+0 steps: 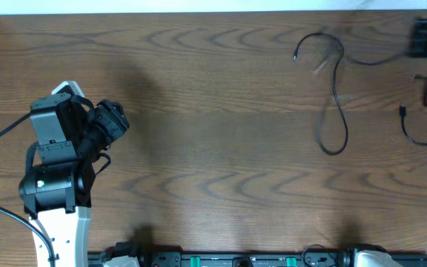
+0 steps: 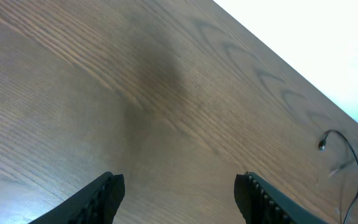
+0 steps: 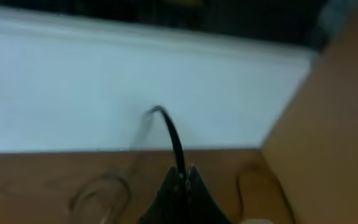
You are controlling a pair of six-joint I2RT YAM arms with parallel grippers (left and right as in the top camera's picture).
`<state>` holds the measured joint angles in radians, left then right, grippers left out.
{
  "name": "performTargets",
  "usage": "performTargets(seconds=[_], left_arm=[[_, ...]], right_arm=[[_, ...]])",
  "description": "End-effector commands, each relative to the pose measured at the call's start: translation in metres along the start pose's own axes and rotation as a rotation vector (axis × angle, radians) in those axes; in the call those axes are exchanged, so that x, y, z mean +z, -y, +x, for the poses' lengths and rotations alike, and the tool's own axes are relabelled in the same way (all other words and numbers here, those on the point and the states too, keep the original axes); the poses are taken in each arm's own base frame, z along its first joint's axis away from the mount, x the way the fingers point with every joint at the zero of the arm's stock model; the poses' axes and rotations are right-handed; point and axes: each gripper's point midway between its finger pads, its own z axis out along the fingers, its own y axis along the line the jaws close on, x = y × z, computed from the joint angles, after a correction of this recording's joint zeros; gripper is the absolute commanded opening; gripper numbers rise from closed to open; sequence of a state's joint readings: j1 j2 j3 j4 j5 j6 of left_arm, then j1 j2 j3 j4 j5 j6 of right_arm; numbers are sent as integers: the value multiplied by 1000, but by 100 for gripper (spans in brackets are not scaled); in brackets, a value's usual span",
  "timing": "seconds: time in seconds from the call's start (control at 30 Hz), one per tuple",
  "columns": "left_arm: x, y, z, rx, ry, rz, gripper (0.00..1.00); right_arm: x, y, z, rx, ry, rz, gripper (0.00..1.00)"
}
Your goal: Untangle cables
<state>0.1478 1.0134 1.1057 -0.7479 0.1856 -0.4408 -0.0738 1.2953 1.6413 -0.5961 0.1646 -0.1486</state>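
Separating step: the right pincer (image 3: 182,177) is clamped on a black cable (image 3: 173,137), the left pincer (image 2: 179,193) gapes empty above the bench (image 2: 104,93); next, I judge, draw the cable out straight.

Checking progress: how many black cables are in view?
2: a long looped cable upper right, and a short cable at the right edge. Others may be hidden there.

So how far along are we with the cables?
Partly done. The looped cable lies spread on the table, not bunched. In hand: the right gripper is shut on a black strand. Left: a second strand by the right edge, and strands seem to cross at the loop's top. The left gripper is open, empty.
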Motion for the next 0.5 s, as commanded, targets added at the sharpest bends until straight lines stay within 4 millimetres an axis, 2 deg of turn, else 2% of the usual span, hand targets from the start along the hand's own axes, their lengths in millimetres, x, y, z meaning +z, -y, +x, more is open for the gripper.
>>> performTargets(seconds=[0.0, 0.07, 0.23, 0.47], left_arm=[[-3, 3, -3, 12, 9, 12, 63], [-3, 3, -3, 12, 9, 12, 63], [-3, 3, -3, 12, 8, 11, 63], [-3, 3, -3, 12, 8, 11, 63]], right_arm=[[13, -20, 33, 60, -114, -175, 1], [20, -36, 60, 69, -215, -258, 1], [33, -61, 125, 98, -474, -320, 1], [46, -82, 211, 173, -832, -322, 1]])
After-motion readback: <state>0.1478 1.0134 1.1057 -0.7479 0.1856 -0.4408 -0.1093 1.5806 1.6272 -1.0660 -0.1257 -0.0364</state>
